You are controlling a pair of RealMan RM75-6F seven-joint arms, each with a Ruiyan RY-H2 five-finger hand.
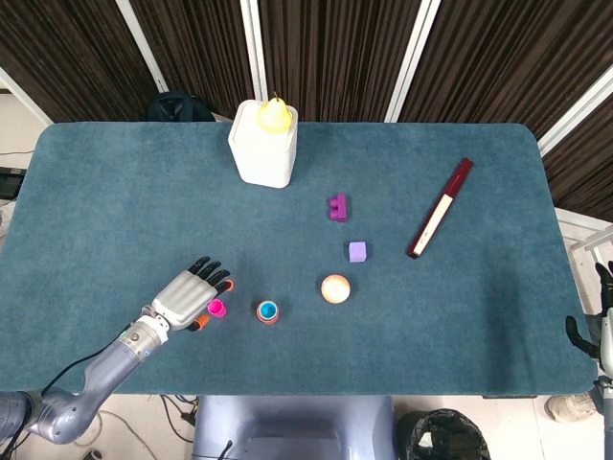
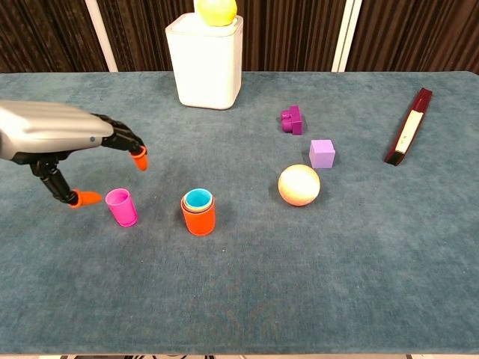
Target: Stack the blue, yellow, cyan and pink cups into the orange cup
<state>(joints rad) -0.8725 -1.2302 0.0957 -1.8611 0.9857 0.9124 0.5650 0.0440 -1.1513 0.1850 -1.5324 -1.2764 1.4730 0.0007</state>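
Left hand (image 2: 56, 142) spread, empty — beside pink cup (image 2: 120, 207)

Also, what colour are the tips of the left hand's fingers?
Orange, on the left hand; the fingertips show best in the chest view.
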